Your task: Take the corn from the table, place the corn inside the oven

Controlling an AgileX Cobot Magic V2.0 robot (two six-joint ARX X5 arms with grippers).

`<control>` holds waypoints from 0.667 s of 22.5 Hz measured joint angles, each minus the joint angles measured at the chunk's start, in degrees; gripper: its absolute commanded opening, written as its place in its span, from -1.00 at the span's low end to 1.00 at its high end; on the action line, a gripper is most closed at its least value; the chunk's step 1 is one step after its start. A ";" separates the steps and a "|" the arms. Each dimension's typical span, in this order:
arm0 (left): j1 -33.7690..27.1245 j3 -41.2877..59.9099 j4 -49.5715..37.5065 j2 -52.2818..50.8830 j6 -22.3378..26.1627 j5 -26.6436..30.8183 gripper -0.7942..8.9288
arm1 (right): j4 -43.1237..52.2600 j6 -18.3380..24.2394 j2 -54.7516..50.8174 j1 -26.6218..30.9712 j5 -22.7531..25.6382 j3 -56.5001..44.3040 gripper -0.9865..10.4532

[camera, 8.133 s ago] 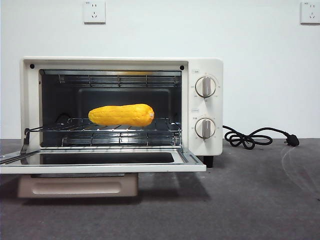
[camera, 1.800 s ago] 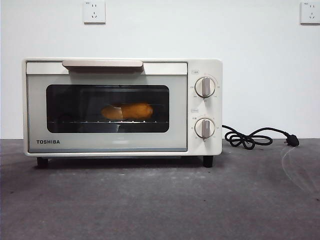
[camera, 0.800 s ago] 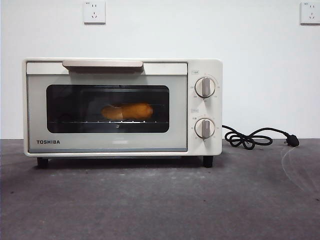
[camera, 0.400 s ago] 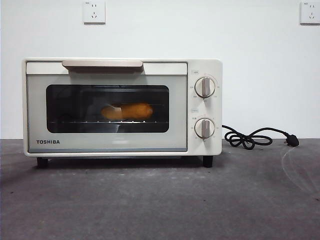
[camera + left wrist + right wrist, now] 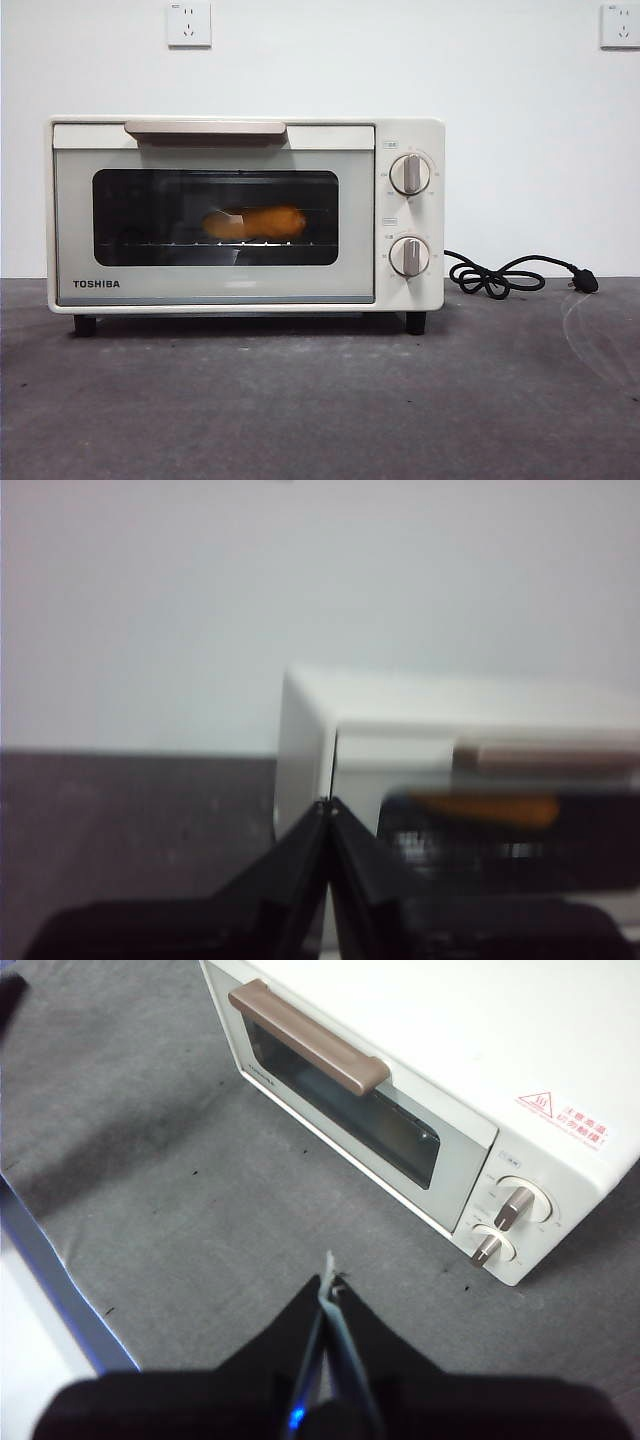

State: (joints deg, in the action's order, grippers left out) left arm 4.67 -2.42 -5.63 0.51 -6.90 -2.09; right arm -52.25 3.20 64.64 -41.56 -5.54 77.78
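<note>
Nothing has shifted in the last seconds; the oven [image 5: 245, 212] door, open earlier, is shut.

Behind the dark glass the corn [image 5: 255, 222] lies on the rack, off the table [image 5: 320, 400]. Both arms hang back clear of the oven: the left gripper [image 5: 329, 805] level beside its corner, the right gripper [image 5: 328, 1282] high above the table in front, each with jaws pressed together and empty. Judged from this, the task looks complete, nothing left.
</note>
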 measured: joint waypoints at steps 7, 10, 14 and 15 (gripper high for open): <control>0.00 1.38 8.28 -0.02 0.44 0.00 -0.84 | 0.02 0.00 0.00 0.02 0.22 0.00 -0.83; 0.00 1.38 14.23 -0.02 1.38 0.02 -0.84 | 0.02 0.00 0.00 0.02 0.59 0.00 -0.83; 0.00 1.38 16.04 0.11 2.51 0.17 -0.84 | 0.02 0.00 0.00 0.02 0.63 0.00 -0.83; 0.00 1.38 15.89 -0.02 3.08 0.24 -0.84 | 0.02 0.00 0.00 0.02 0.72 0.00 -0.83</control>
State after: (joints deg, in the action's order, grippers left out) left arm 4.67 -1.04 10.26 0.49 -3.81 -1.85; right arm -52.23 3.20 64.64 -41.54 -4.82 77.78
